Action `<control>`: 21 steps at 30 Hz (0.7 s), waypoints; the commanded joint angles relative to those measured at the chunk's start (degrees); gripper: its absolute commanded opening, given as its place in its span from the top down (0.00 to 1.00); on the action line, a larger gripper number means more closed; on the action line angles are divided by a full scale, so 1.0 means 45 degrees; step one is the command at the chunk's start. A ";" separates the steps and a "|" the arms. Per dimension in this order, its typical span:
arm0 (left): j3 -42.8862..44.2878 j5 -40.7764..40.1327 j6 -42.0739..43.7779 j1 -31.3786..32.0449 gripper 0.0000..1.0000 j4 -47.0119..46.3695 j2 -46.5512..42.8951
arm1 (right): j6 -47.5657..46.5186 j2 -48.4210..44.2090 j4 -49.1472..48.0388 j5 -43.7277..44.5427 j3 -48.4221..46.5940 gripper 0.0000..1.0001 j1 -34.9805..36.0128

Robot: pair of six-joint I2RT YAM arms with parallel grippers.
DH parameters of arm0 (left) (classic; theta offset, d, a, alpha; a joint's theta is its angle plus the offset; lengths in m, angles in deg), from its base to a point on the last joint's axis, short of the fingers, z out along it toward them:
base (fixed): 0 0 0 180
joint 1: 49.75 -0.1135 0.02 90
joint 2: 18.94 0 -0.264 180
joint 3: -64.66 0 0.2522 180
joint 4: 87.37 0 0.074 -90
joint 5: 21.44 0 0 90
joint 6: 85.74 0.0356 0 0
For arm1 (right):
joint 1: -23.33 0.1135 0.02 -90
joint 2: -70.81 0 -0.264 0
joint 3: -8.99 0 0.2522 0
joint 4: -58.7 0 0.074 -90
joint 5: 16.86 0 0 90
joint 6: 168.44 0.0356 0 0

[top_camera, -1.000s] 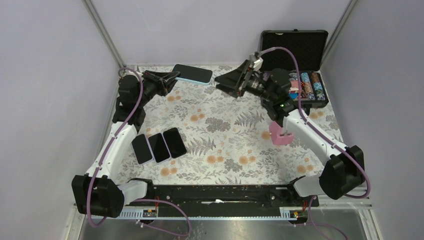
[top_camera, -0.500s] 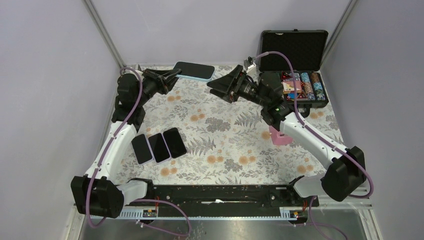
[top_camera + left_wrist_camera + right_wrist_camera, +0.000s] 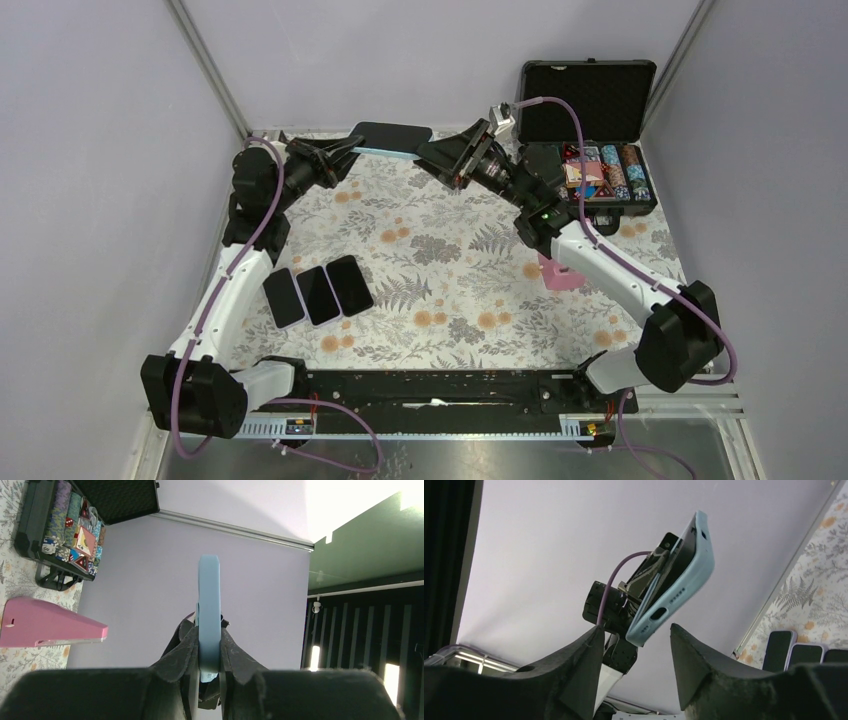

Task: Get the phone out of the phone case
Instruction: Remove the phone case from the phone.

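Note:
A phone (image 3: 392,131) with a dark screen sits in a light blue phone case (image 3: 386,150), held in the air over the back of the table. My left gripper (image 3: 346,153) is shut on the case's left end. The left wrist view shows the case (image 3: 209,600) edge-on, pinched between my left gripper's (image 3: 209,656) pads. My right gripper (image 3: 430,153) is at the case's right end, open. In the right wrist view the case's (image 3: 676,592) bottom end, with its port hole, hangs just beyond my right gripper (image 3: 635,630), touching neither finger.
Three bare phones (image 3: 318,292) lie side by side on the floral mat at the left. A pink case (image 3: 560,272) lies at the right, below the right forearm. An open black case of poker chips (image 3: 598,168) stands at the back right.
My right gripper has moved left and up to the case's free end, and its jaws have narrowed. My left gripper has lifted the phone slightly, still shut on it.

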 commanded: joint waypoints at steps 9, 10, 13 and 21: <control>0.0342 0.0223 -0.0877 0.0060 1.00 -0.1376 -0.0459 | 0.0584 0.0375 -0.2269 0.0071 0.0053 0.61 0.0116; 0.0336 0.0196 -0.0969 0.0060 1.00 -0.1291 -0.0457 | 0.0361 0.0351 -0.2399 -0.0088 0.0069 0.62 0.0117; 0.0314 0.0290 -0.1184 0.0060 1.00 -0.1076 -0.0340 | -0.0462 0.0239 -0.2731 -0.0458 0.0253 0.64 0.0171; -0.0734 0.0956 -0.3522 0.0158 1.00 -0.1657 -0.0399 | 0.0447 0.0853 -0.6246 -0.1415 0.0987 0.90 0.0181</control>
